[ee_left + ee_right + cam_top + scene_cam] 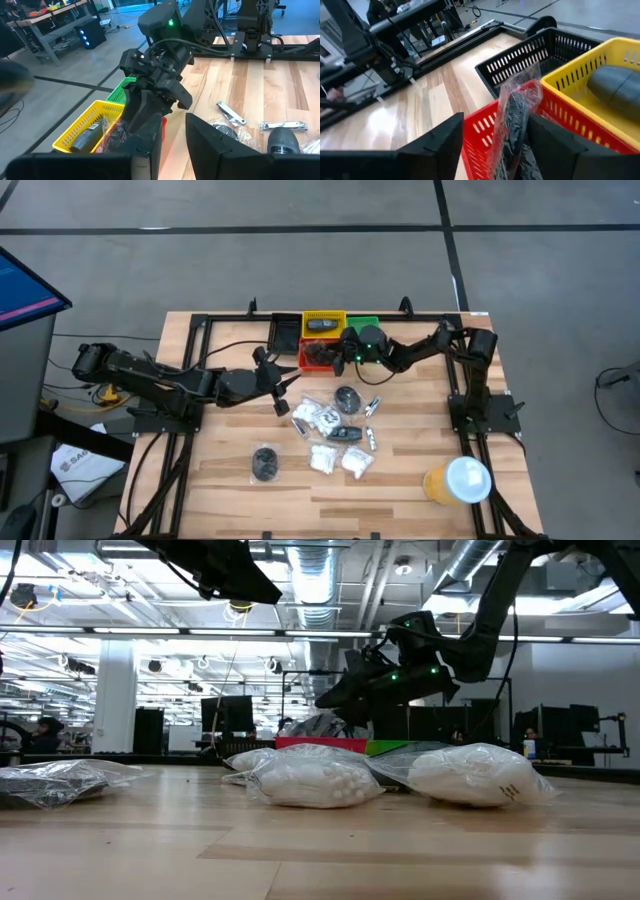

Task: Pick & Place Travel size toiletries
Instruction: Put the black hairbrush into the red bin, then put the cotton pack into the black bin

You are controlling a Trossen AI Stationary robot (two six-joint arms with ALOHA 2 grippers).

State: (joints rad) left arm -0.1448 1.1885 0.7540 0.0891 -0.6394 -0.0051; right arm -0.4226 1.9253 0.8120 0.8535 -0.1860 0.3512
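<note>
Pale wood tabletop (pixel 400 500) carries everything here, and going left to right the first loose toiletry is a dark grey round disc (pixel 265 463), lying alone toward the left front. Just above and right of it, the left end effector (pixel 283 392) hangs over the boards with its fingers a little apart and nothing between them. Next comes the main scatter: white crinkly packets (pixel 322 417), a second dark disc (pixel 347 398), a black oblong piece (pixel 347 434) lying with its long axis across the tabletop, and little silvery tubes (pixel 372 407).

At the far edge stand the black bin (pixel 286 332), the red bin (pixel 318 356), the yellow bin (pixel 323 323) and the green bin (pixel 362 323). The right end effector (pixel 347 358) sits at the red bin's right rim, fingers (pixel 445 145) spread, with a clear-wrapped dark item (pixel 515 120) standing between them inside the bin; whether they touch it I cannot tell.

The scatter lies toward the front from both end effectors. The lone disc is nearer the left one; the second disc and tubes lie almost straight below the right one, so I judge either could reach next.
</note>
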